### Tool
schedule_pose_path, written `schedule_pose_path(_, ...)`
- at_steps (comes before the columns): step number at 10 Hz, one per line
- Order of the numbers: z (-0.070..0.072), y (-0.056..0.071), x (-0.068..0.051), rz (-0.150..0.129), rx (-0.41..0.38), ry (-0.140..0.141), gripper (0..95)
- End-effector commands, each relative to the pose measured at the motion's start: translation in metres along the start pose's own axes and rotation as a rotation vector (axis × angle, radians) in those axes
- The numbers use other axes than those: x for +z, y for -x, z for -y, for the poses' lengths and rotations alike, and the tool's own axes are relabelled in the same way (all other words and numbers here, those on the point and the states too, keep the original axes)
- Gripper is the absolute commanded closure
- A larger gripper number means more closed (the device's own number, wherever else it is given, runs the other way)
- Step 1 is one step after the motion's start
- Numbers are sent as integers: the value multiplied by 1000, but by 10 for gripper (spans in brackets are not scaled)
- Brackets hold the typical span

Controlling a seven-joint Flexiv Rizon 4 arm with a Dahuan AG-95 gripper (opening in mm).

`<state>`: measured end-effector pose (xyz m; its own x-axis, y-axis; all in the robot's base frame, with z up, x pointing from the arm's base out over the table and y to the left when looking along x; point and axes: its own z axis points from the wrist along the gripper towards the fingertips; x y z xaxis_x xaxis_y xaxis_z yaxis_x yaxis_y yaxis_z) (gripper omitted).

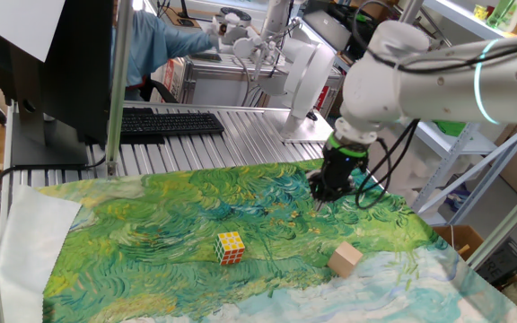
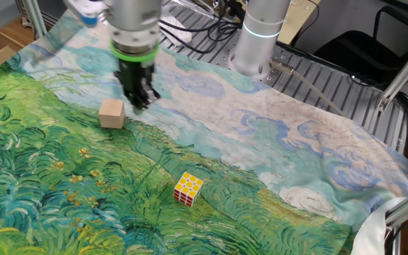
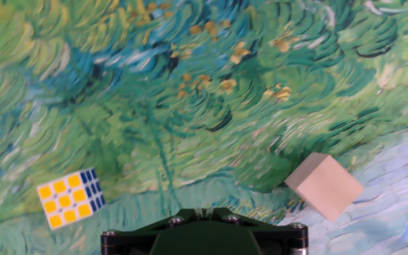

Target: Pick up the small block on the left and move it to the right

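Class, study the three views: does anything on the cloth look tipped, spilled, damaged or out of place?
Nothing stands out. The wooden block and the puzzle cube both sit flat on the painted cloth, apart from each other, and look undamaged. The gripper hangs near the block, touching neither.

Hand view: gripper (image 3: 204,230) cut off by bottom edge, fingertips seen, closed together. Fixed views: gripper (image 1: 324,193) dark, small; jaw gap indistinct. Painted cloth (image 3: 190,85) blurred.
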<state>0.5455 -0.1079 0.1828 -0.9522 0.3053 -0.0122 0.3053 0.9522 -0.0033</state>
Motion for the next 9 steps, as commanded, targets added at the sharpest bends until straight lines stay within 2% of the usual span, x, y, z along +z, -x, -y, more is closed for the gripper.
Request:
schedule_pose_path(1,12,9,-3,-3,24,1,950)
schedule_pose_path(5,23,18,-9,0,43,-4,950)
schedule_pose_path(9,32,23,-13,-1,23,-7,950)
